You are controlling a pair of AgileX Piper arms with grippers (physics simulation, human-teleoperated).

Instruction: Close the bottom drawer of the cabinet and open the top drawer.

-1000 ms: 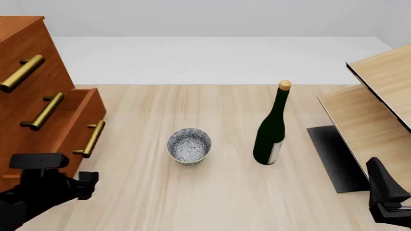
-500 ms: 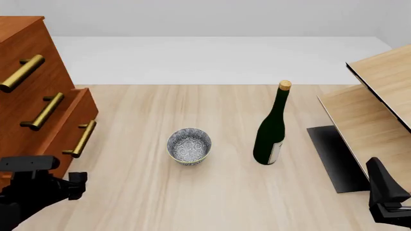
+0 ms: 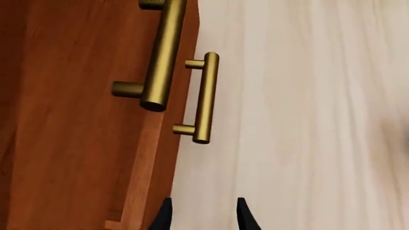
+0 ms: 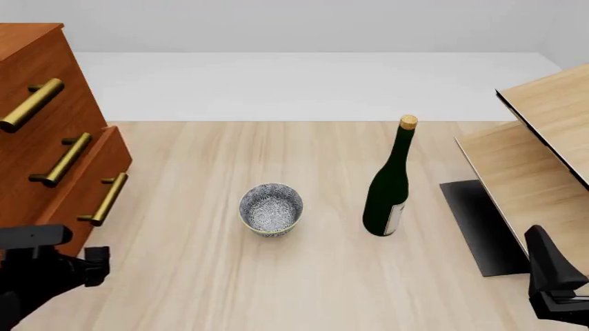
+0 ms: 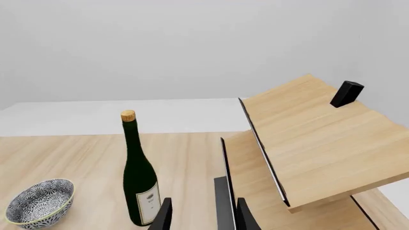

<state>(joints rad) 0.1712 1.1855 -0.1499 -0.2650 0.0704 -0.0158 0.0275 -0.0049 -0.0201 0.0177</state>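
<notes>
Left gripper (image 3: 201, 215) shows fingertips only, near the bottom drawer (image 3: 160, 158).

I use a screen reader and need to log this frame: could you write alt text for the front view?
A reddish-brown cabinet stands at the left of a light wood table, its bottom drawer slightly proud of the drawers above. A patterned bowl and green wine bottle stand mid-table, a pale shelf unit at right; both arms sit at the near edge.
</notes>
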